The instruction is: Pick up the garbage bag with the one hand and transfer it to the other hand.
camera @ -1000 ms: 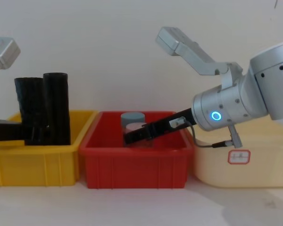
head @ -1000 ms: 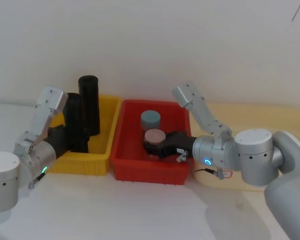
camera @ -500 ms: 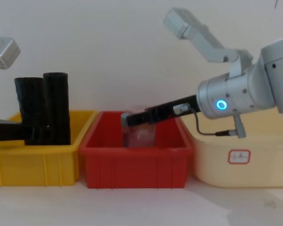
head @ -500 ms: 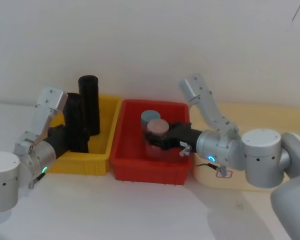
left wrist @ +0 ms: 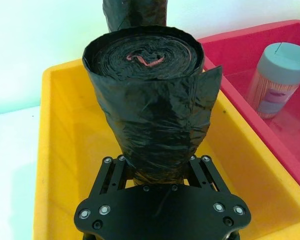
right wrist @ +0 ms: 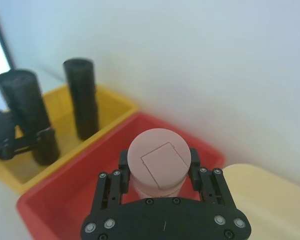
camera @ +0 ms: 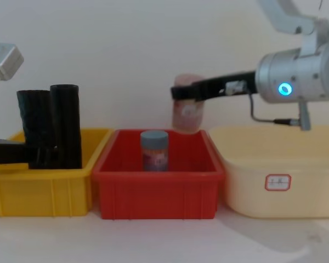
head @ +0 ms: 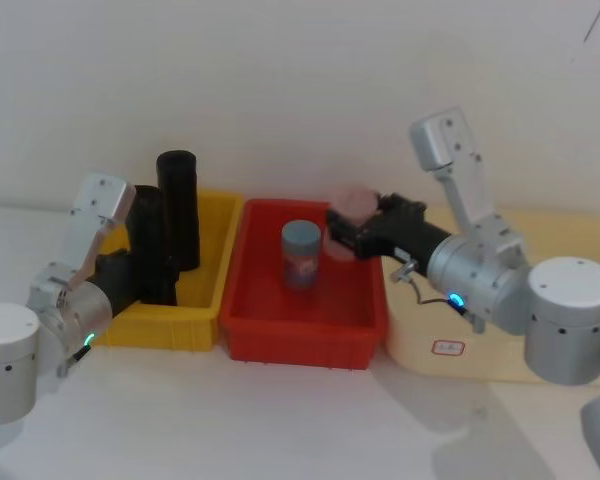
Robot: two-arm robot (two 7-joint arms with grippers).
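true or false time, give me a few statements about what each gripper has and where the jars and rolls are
1. The left gripper is clamped on the garbage bag in the yellow bin. True.
2. The right gripper is empty. False: it holds the pink-lidded jar.
3. The blue-lidded jar stands in the red bin. True.
4. The pink-lidded jar rests on the red bin's floor. False: it is held in the air above the bin's rim.
5. The smoother black roll lies flat. False: the smoother black roll stands upright in the yellow bin.
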